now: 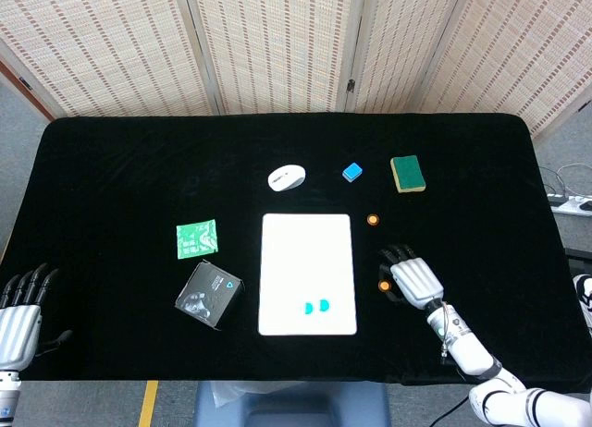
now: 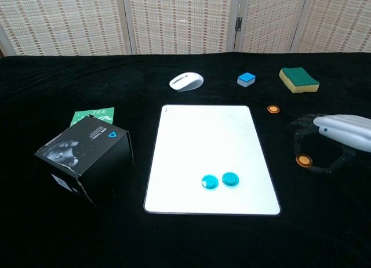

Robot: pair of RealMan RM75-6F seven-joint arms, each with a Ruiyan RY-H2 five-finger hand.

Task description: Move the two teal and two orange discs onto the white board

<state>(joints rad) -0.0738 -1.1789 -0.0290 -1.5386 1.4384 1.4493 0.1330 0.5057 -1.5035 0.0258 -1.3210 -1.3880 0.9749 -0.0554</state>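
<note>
Fingers point(image 2: 300, 141) of the right hand point(image 2: 339, 131) curl spread around an orange disc point(image 2: 304, 160), not pinching it.

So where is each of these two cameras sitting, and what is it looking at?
Head view: high up, looking steeply down on the whole black table; left hand at the bottom corner, right hand with its forearm.
Chest view: lower, looking forward across the table toward the screens; only the right hand shows.
Both share the white board, teal discs and orange discs.
</note>
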